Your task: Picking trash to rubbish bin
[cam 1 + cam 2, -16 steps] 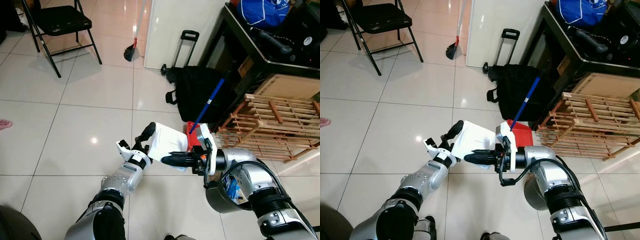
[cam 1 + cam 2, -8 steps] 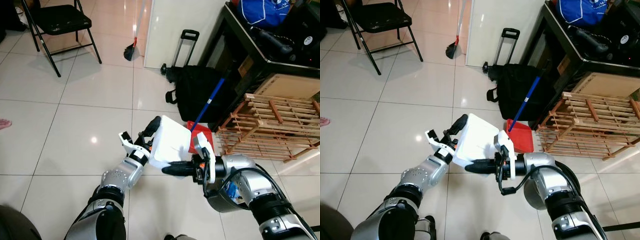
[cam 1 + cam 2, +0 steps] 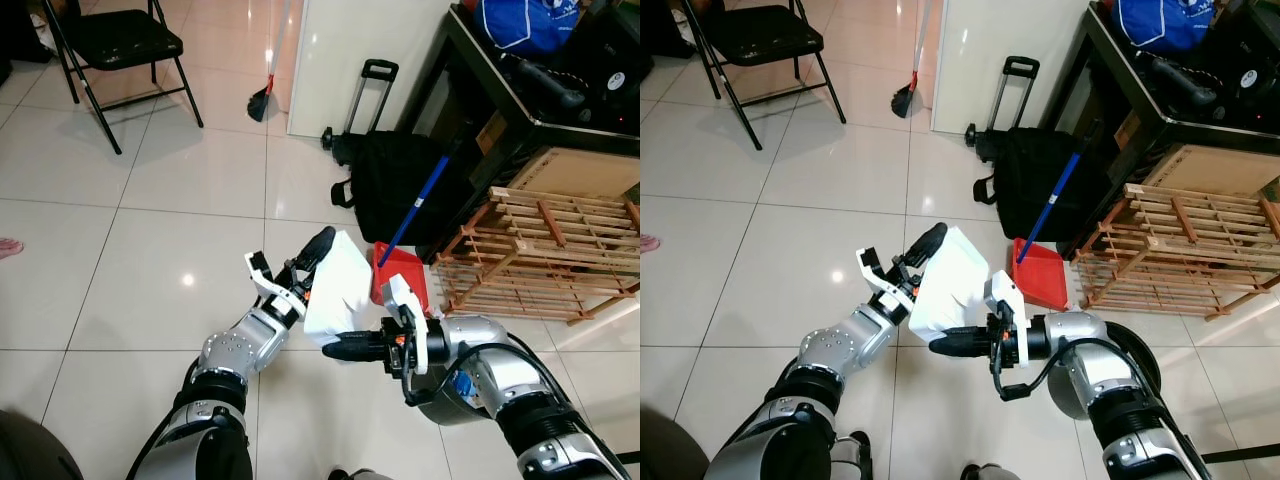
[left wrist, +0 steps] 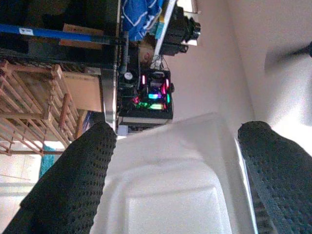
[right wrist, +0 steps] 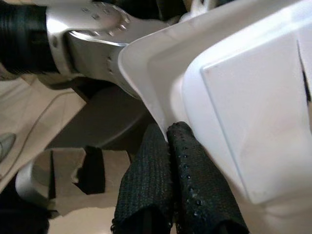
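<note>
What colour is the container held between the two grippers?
White; the foam container shows best in the right eye view, held between the left gripper and right gripper.

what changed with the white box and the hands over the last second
The white box tilted somewhat further, and shifted slightly toward the red dustpan. The left hand rose with it, fingers spread across it. The right hand dropped lower and stayed pinched on the box's rim. Chair, black bag and wooden rack are unchanged.
</note>
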